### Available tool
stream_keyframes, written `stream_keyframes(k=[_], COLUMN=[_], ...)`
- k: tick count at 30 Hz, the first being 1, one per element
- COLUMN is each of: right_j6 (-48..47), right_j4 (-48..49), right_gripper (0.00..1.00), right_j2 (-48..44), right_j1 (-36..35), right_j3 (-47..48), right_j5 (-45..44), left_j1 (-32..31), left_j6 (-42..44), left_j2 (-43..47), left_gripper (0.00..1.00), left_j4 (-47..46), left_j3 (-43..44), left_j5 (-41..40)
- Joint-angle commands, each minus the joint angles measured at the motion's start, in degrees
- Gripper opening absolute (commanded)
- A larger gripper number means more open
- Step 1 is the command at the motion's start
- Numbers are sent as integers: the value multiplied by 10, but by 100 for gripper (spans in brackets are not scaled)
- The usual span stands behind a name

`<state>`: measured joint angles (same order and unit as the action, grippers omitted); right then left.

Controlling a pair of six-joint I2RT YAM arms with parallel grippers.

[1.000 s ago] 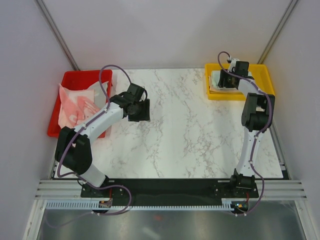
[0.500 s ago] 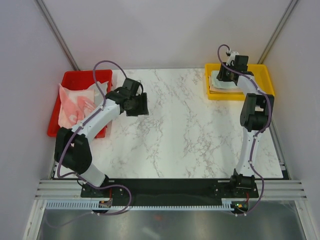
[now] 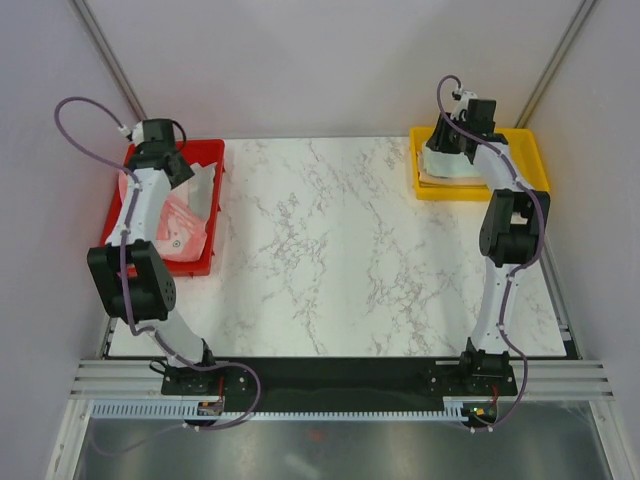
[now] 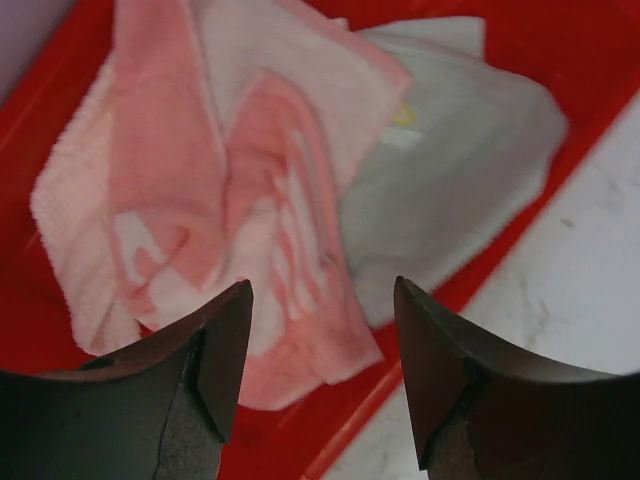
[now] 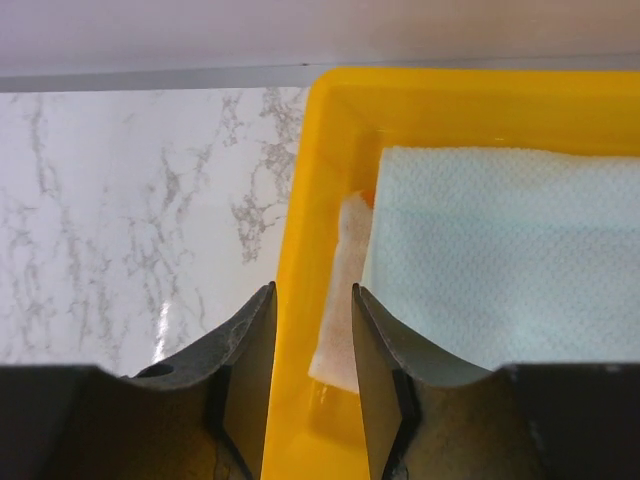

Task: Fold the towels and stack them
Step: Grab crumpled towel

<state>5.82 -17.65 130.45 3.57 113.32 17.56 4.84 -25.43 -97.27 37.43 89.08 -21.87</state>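
A pink towel with white marks (image 4: 250, 200) lies crumpled in the red tray (image 4: 560, 50), with a pale grey-green towel (image 4: 450, 190) partly under its right side. My left gripper (image 4: 322, 290) is open and empty, hovering above the pink towel's near edge; it also shows in the top view (image 3: 160, 162) over the red tray (image 3: 205, 150). In the yellow tray (image 5: 330, 130) a folded mint towel (image 5: 500, 250) lies on a cream towel (image 5: 345, 300). My right gripper (image 5: 312, 295) is open a little and empty, above that tray's left wall (image 3: 450, 150).
The white marble table (image 3: 340, 250) lies between the two trays. Grey walls close in the back and both sides. The yellow tray (image 3: 530, 165) sits at the back right corner, the red tray along the left edge.
My left arm has swung from over the table's left-middle back to above the red tray. My right gripper has moved slightly back over the yellow tray's left side.
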Motion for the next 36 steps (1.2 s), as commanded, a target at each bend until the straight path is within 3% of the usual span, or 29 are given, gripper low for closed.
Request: stream_keyframes(k=[1,10,13,17,24,28,29,31,36], right_j6=[59,138,133,125,127,126,125,125,123], right_j4=[35,161,166,159,145,139,139,132,118], right_gripper=[44,48,49,49,49,49,49,49,49], right_j2=[-107,-260,-270,-272,-292,-311,-313,-316,-328], right_j1=[-17,-66,-73,-74,-75,-75,-75,-75,-75], right_j3=[-32,-211,-231,-239,-238,-245,-245,-245,-240], right_j5=[32,78,78,76,71,69,68,70,70], left_j1=[74,97,104,112,110,110,111,111,89], left_j6=[7,31,23,-3,-19,-22,-16,-9,22], left_j2=[-83,-214,-234,-255,-253,-243,-246,-251,-188], left_gripper=[65,63,62,50,45,28,15,2,2], left_j4=[1,27,36,64,77,72,73,76,76], left_j3=[39,119,123,126,110,86,88,95,108], left_j5=[-12,-79,-84,-82,-80,-94,-96,-90,-55])
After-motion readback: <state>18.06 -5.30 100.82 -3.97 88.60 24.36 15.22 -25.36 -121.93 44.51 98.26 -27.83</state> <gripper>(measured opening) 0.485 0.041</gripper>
